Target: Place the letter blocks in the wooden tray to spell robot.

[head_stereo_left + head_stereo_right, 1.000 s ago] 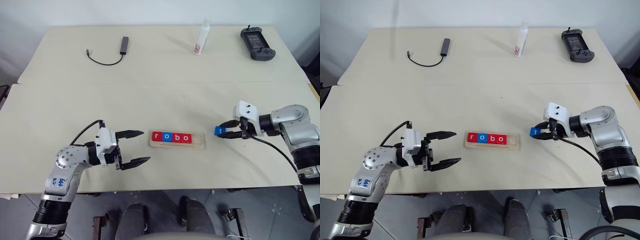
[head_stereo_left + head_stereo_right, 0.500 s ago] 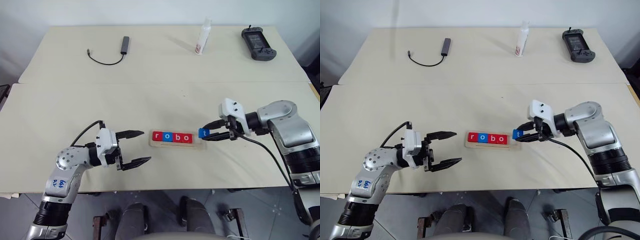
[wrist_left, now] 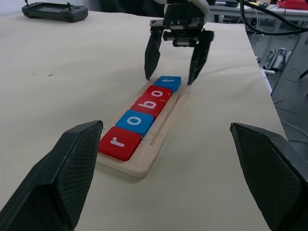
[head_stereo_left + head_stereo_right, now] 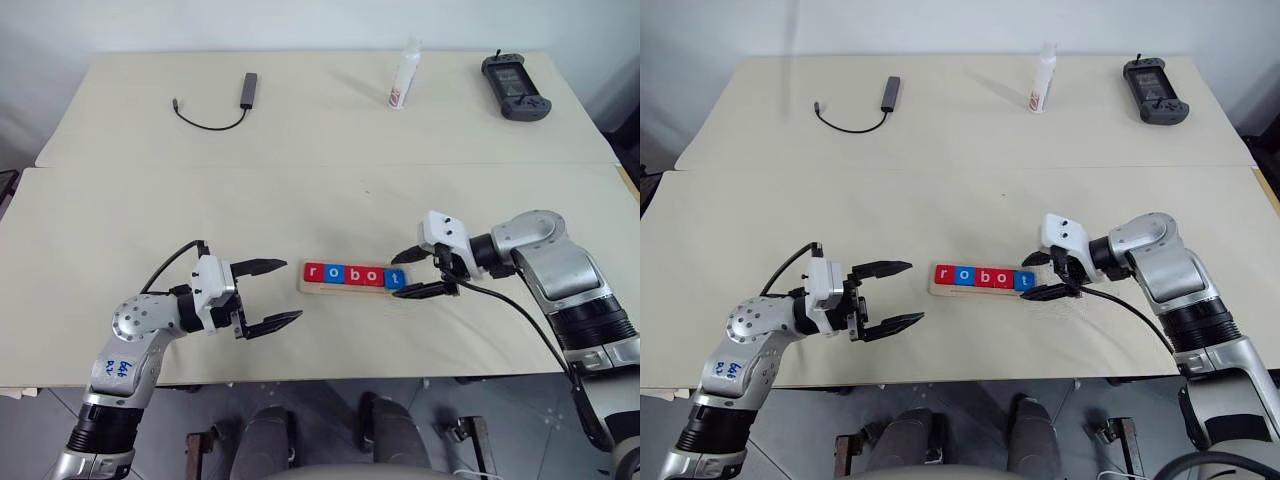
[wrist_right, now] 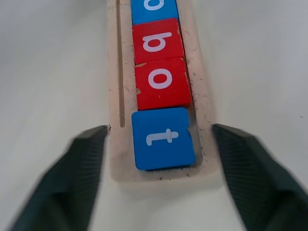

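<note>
The wooden tray (image 4: 356,291) lies at the table's front centre. Several letter blocks sit in a row in it: red r (image 4: 314,272), blue o (image 4: 333,273), red b (image 4: 352,274), red o (image 4: 372,275) and blue t (image 4: 396,280), reading "robot". My right gripper (image 4: 397,277) is open at the tray's right end. One finger stands on each side of the t block (image 5: 163,138), and neither touches it. My left gripper (image 4: 292,291) hovers open and empty just left of the tray.
At the table's far side lie a black cable with an adapter (image 4: 240,95), a white bottle (image 4: 404,75) and a black controller (image 4: 514,87). A seam between two tabletops (image 4: 300,166) runs across the middle.
My right gripper carried the blue t block leftward to the tray's right end, set it down beside the red o and opened. The left gripper stayed still.
</note>
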You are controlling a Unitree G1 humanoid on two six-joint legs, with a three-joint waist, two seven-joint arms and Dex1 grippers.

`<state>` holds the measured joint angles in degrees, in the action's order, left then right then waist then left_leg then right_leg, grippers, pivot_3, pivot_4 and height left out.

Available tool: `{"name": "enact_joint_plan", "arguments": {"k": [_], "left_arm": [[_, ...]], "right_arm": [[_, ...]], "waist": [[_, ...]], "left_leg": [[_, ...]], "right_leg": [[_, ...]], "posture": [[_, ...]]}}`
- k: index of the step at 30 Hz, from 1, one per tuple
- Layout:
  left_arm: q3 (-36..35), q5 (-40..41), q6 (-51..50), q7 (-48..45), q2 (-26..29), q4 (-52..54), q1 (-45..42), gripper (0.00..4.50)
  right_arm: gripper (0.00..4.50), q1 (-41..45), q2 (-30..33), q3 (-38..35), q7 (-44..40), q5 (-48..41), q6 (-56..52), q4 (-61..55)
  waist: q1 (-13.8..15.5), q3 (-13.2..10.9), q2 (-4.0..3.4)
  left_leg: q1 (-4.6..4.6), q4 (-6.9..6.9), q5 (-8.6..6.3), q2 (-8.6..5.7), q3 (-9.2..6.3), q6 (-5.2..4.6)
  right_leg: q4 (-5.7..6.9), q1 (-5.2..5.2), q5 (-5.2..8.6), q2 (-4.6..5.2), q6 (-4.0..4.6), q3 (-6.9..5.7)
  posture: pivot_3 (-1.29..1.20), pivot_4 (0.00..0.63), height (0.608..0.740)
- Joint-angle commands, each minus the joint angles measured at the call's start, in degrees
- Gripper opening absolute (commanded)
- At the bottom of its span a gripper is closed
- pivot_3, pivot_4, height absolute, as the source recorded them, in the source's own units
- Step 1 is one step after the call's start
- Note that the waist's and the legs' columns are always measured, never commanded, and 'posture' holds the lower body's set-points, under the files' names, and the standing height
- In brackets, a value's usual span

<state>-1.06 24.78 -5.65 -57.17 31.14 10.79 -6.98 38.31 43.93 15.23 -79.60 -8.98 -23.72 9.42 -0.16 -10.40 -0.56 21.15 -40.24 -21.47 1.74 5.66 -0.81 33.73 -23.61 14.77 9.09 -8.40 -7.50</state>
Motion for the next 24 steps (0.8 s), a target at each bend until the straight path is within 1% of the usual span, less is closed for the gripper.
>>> {"name": "enact_joint_plan", "arguments": {"k": [1,4,9,10,13,17,22,23,24], "left_arm": [[-0.2,0.7,0.0,0.3,0.0,2.6,0.4,4.5],[-0.3,0.8,0.0,0.5,0.0,2.7,0.5,4.5],[-0.9,1.2,-0.2,0.3,0.2,2.9,1.2,4.5],[-0.8,1.3,-0.4,0.1,0.3,2.7,1.3,4.5],[-0.5,1.5,-1.0,-0.1,0.3,2.8,1.3,4.5],[-0.1,1.7,-1.8,-0.3,0.3,3.0,0.7,4.5],[-0.3,1.8,-2.2,-0.4,0.6,3.3,0.6,4.5],[-0.4,1.8,-2.3,-0.4,0.7,3.3,0.6,4.5],[-0.6,1.8,-2.4,-0.3,0.7,3.4,0.7,4.5]], "right_arm": [[4.47,0.2,1.8,-3.4,0.6,-1.3,-0.5,-1.9],[4.47,-1.6,3.7,-6.0,1.5,-2.4,-1.3,-4.0],[4.47,-8.9,6.2,-11.6,3.0,-6.0,-2.5,-10.4],[4.3,-11.0,6.4,-12.5,3.0,-7.4,-3.8,-12.4],[3.56,-15.1,5.7,-13.2,4.5,-8.7,-4.8,-16.3],[2.08,-16.6,4.2,-11.1,6.8,-8.2,-5.0,-18.1],[0.32,-16.7,2.9,-8.6,8.6,-6.6,-3.7,-17.1],[0.03,-16.3,2.6,-8.0,9.1,-5.8,-2.8,-16.2],[0.03,-15.6,2.3,-7.6,9.7,-4.9,-2.2,-15.1]], "waist": [[0.0,0.0,0.0],[0.1,0.0,0.0],[0.2,0.0,0.0],[0.1,0.0,0.0],[0.1,0.0,0.0],[0.0,0.0,0.0],[0.1,0.0,0.01],[0.2,0.0,0.01],[0.2,0.0,0.01]], "left_leg": [[0.0,0.0,0.0,0.0,0.0,0.0],[0.01,0.0,0.0,0.0,0.0,0.0],[0.01,0.01,0.0,0.0,-0.02,0.0],[0.02,0.01,0.0,0.0,-0.02,0.0],[-0.01,0.0,0.0,0.0,-0.02,0.0],[-0.04,-0.02,0.0,0.01,0.01,0.0],[-0.04,-0.03,0.0,0.0,0.01,0.0],[-0.04,-0.03,0.0,0.0,0.0,0.0],[-0.02,-0.04,0.0,0.0,-0.01,0.0]], "right_leg": [[0.01,0.0,0.0,0.0,0.0,0.0],[0.0,0.0,0.0,0.0,0.0,0.0],[-0.02,0.01,0.0,0.0,0.0,-0.02],[-0.02,0.01,0.0,0.0,0.0,-0.02],[0.01,0.01,0.0,0.0,0.0,0.0],[0.03,0.01,0.0,0.0,0.0,0.04],[0.04,0.01,0.0,0.0,0.0,0.05],[0.04,0.01,0.0,0.0,0.0,0.04],[0.04,0.01,0.0,0.0,0.0,0.04]], "posture": [[0.0,0.15,0.74],[0.0,0.15,0.74],[0.0,0.15,0.74],[0.0,0.15,0.74],[0.0,0.15,0.74],[0.0,0.15,0.74],[0.0,0.15,0.74],[0.0,0.15,0.74],[0.0,0.15,0.74]]}}
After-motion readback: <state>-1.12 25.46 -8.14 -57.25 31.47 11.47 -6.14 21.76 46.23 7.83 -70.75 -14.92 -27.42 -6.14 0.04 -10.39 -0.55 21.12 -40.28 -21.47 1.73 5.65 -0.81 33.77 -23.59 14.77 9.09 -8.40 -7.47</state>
